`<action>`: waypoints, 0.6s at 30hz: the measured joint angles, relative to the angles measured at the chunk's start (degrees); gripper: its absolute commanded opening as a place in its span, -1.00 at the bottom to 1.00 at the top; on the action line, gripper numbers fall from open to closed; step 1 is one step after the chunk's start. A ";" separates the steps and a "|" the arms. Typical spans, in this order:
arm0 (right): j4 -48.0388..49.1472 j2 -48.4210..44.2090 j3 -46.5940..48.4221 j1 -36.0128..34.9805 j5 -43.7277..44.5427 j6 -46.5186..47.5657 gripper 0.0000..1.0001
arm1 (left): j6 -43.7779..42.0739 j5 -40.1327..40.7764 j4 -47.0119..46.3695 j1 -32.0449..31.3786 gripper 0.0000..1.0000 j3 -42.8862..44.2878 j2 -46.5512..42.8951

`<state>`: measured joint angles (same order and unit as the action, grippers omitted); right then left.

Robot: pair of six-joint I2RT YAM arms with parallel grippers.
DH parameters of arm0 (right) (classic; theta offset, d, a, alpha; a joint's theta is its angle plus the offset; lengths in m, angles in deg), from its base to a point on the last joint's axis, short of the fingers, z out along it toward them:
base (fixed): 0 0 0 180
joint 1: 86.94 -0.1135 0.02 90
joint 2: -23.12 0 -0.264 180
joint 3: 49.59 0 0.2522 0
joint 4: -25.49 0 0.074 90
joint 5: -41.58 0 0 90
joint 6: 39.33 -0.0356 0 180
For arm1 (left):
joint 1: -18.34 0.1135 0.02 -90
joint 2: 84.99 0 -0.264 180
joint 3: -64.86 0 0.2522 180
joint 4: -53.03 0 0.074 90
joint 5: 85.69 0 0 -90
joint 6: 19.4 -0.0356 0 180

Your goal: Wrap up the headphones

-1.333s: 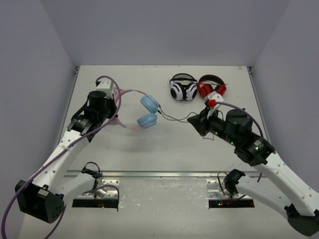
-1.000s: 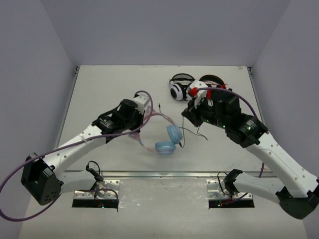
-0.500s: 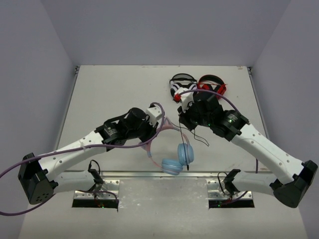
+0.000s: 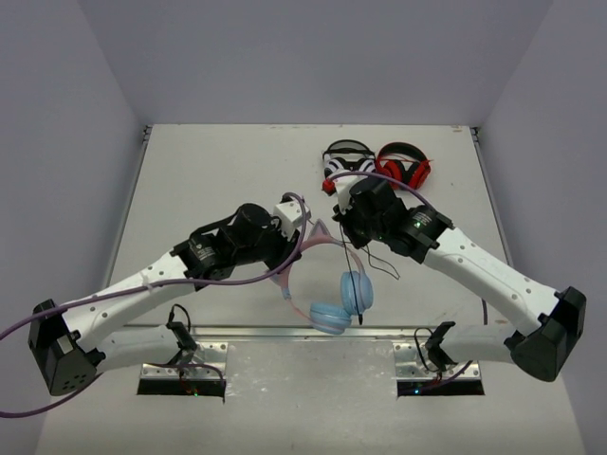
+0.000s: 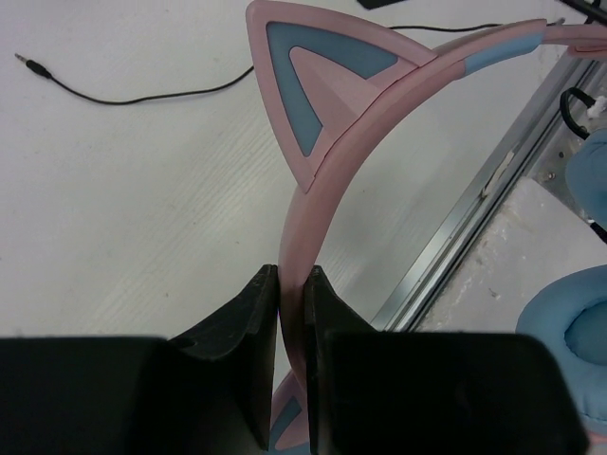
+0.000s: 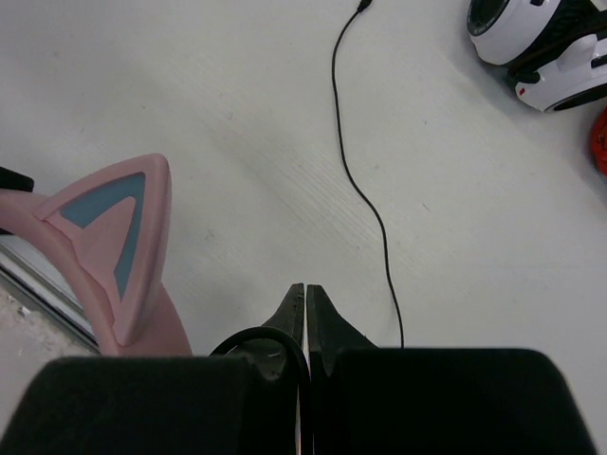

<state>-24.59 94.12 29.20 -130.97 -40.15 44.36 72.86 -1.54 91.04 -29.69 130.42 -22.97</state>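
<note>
The headphones have a pink headband [image 4: 305, 245] with cat ears and light-blue earcups [image 4: 343, 301] that hang near the table's front rail. My left gripper [image 4: 287, 256] is shut on the headband; in the left wrist view [image 5: 291, 284] the pink band [image 5: 318, 180] runs between the fingers, with an earcup [image 5: 569, 332] at the right. My right gripper [image 4: 342, 227] is shut on the thin black cable [image 4: 381, 266], close beside the headband. In the right wrist view [image 6: 305, 296] the cable [image 6: 365, 194] loops into the closed jaws, and a cat ear [image 6: 114, 237] lies left.
Black-and-white headphones [image 4: 340, 166] and red-and-black headphones [image 4: 403, 163] lie at the back right, just behind my right arm; the black-and-white pair also shows in the right wrist view [image 6: 541, 43]. A metal rail [image 4: 303, 332] runs along the front edge. The cable's plug end [image 5: 28, 63] lies on the table.
My left arm has carried the headphones from the far left to the front middle, earcups swinging down towards the rail. My right arm has moved left with the cable, close to the headband.
</note>
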 measured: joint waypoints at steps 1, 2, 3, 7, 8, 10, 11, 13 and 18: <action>-0.22 0.37 0.04 0.00 0.09 -0.22 -0.97 | 0.11 -0.26 -0.02 0.00 -0.99 0.15 -0.28; -0.46 0.70 0.11 0.00 0.07 -0.31 -0.97 | 0.17 -0.52 -0.07 0.00 -0.99 0.46 -0.52; -1.16 1.16 0.50 0.00 0.00 -0.46 -0.97 | 0.20 -0.81 -0.09 0.00 -0.99 0.87 -0.68; -2.43 1.95 2.16 0.02 -0.98 -1.03 -0.97 | 0.52 -0.96 0.04 0.04 -0.99 2.23 -1.88; -2.38 1.75 2.40 0.00 -1.42 -1.14 -0.97 | 0.59 -0.90 0.15 0.04 -0.99 2.23 -2.62; -2.34 1.36 2.58 0.02 -2.43 -1.27 -0.97 | 0.90 -0.85 0.33 0.04 -0.99 2.25 -4.24; -2.43 1.18 2.75 0.02 -3.02 -1.27 -0.97 | 1.07 -0.79 0.33 0.04 -0.99 2.25 -5.18; -2.78 1.03 3.63 0.02 -4.20 -1.31 -0.97 | 1.51 -0.76 0.28 0.04 -0.99 2.25 -6.91; -2.91 0.74 7.56 0.35 -6.23 -1.60 -0.97 | 3.54 -0.26 -1.36 0.04 -0.99 3.17 -9.75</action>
<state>-27.49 94.86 36.76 -130.62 -46.38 42.76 76.40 -1.80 89.68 -29.65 133.58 -32.72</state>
